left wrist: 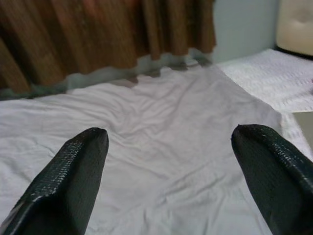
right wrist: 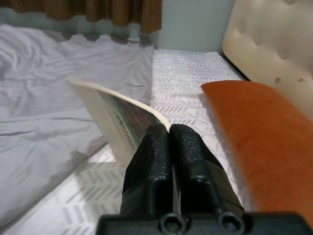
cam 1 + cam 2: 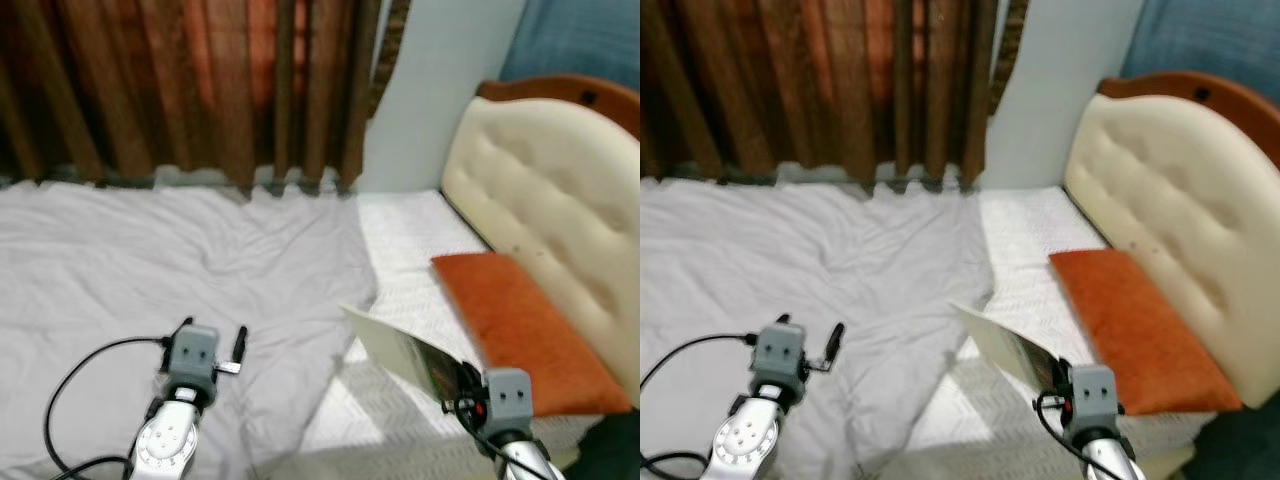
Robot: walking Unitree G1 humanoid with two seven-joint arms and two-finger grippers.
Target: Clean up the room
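Holding a thin book (image 2: 117, 115) by one corner, just above the bare white mattress (image 3: 400, 250), near the edge of the rumpled grey sheet (image 3: 150, 260). Looking flat and stiff, cream on part of one face, with a dark print of greens and reds beside it on the same face (print too blurred to read). Tilting up and away from the fingers, the far corner pointing toward the sheet, no part of it seeming to touch the bed.

Clamping it: the right gripper (image 2: 168, 134), both black fingers pressed tight together on the book's near corner. Hovering wide apart over the grey sheet: the left gripper (image 1: 168, 142), grasping nothing, its cable (image 3: 75, 390) looping beside the arm.

Judging progress: probably early to middle. One stray item already lifted off the bed, not yet put anywhere; no shelf or table in view to receive it. Remaining, as far as can be told: carrying the book to a proper place, smoothing or spreading the crumpled sheet over the uncovered mattress, and perhaps straightening the orange pillow (image 3: 525, 330), lying flat against the padded cream headboard (image 3: 550, 200).

Beyond the bed: brown curtains (image 3: 180, 90) hanging along the far side, a pale wall (image 3: 440, 80) beside them.
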